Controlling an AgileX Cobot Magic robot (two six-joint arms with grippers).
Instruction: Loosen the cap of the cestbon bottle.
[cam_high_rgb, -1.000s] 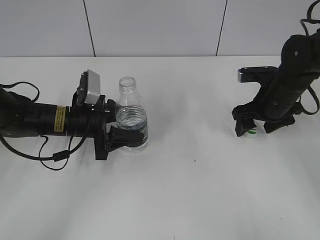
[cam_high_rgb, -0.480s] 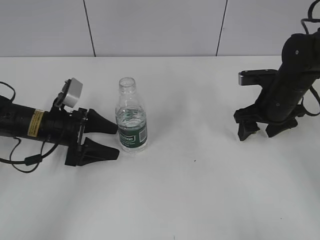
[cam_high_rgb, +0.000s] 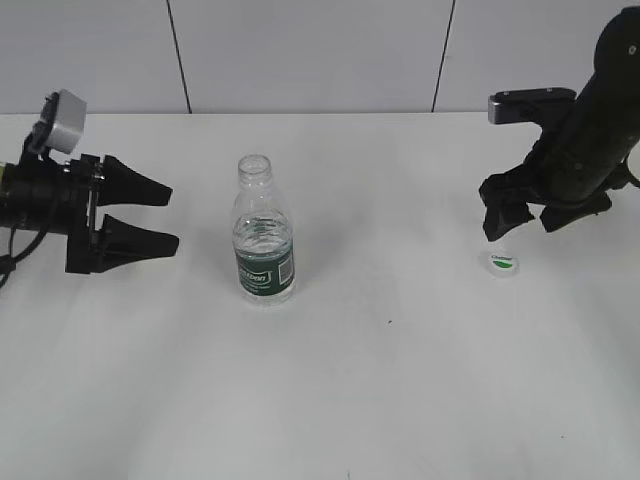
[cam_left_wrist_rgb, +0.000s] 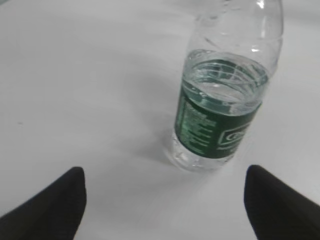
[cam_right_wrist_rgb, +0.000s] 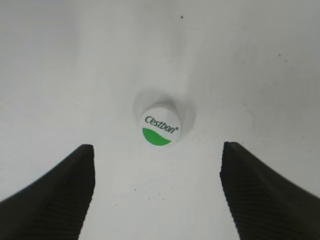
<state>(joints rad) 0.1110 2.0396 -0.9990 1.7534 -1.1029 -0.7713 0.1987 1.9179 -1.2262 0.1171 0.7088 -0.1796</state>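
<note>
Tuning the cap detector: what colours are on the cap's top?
White, with a green patch and dark "Cestbon" lettering on the cap; clearest in the right wrist view.

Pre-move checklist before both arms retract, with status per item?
1. Cap off the cestbon bottle: ok, the neck is open and the cap lies on the table to the right.
2. Bottle upright: ok, standing on its base, water inside.
3. Left gripper released: ok, jaws apart, a clear gap to the bottle.
4. Right gripper released: ok, jaws apart above the cap; the right wrist view shows the cap lying free between them.
5. Cap settled: ok, flat with the logo facing up.
6. Spilled water around the bottle: cannot tell.
</note>
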